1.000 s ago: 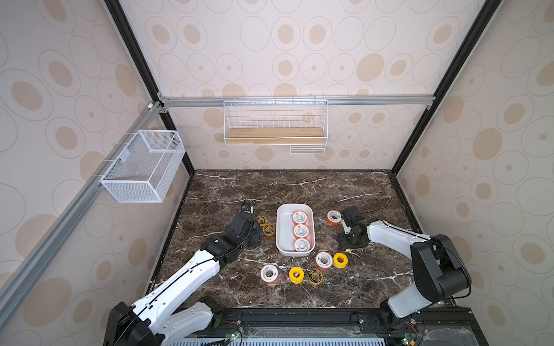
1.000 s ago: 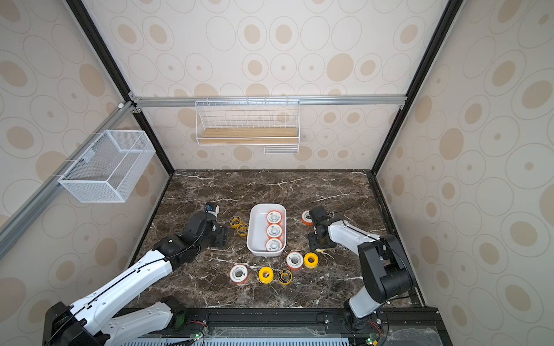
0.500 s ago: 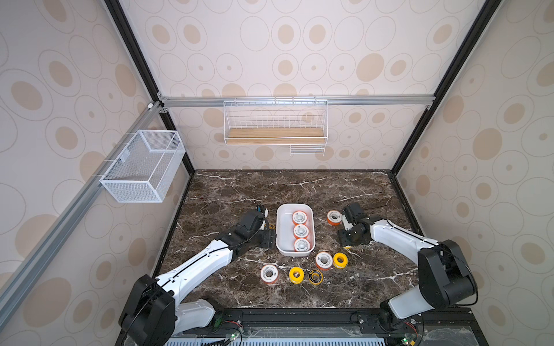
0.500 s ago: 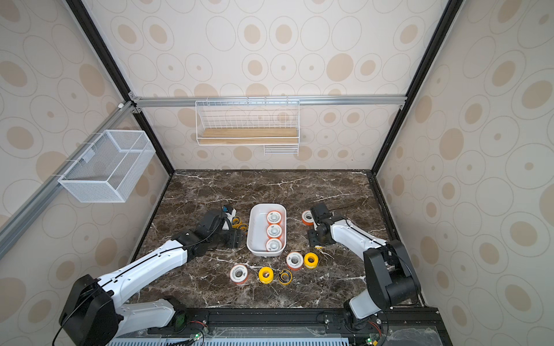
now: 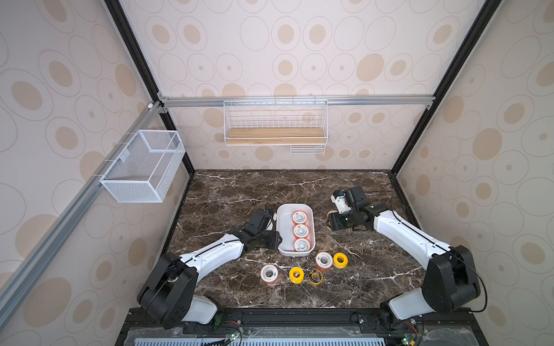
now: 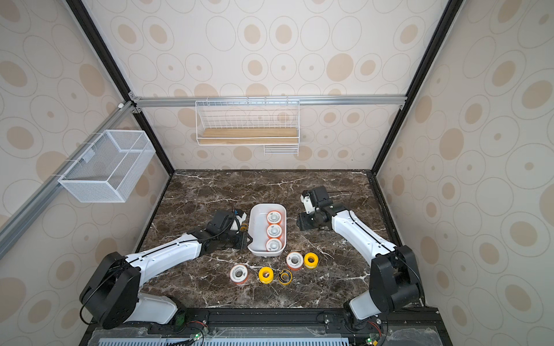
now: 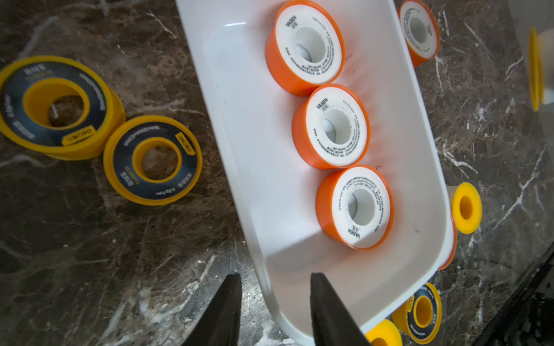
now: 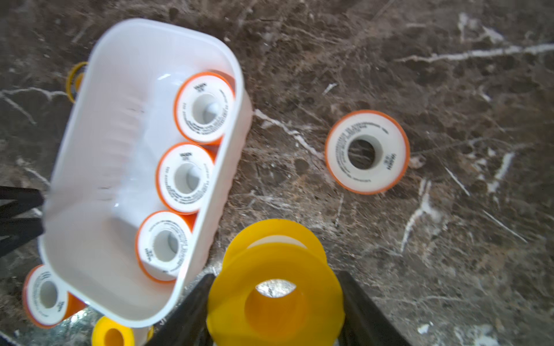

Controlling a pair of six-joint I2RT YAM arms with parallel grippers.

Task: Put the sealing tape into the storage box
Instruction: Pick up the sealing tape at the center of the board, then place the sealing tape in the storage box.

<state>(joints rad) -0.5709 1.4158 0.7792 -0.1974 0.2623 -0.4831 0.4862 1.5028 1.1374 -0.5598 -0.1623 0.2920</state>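
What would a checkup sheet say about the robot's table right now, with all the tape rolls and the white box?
Surface: dark marble tabletop with white veins; no spills seen.
Job's things: storage box holds three orange spools. Five loose spools lie on the robot's side of it, and two yellow-black spools on the left arm's side. Another orange spool shows on the table in the right wrist view.
Clutter: nothing seen.
Grippers: left gripper open, jaws astride the box's wall; right gripper shut on a plain yellow spool.
Cables: thin black cable at the right wrist; none among the spools.
Surroundings: mesh basket on the side wall; wire rack with a wooden board on the back wall.
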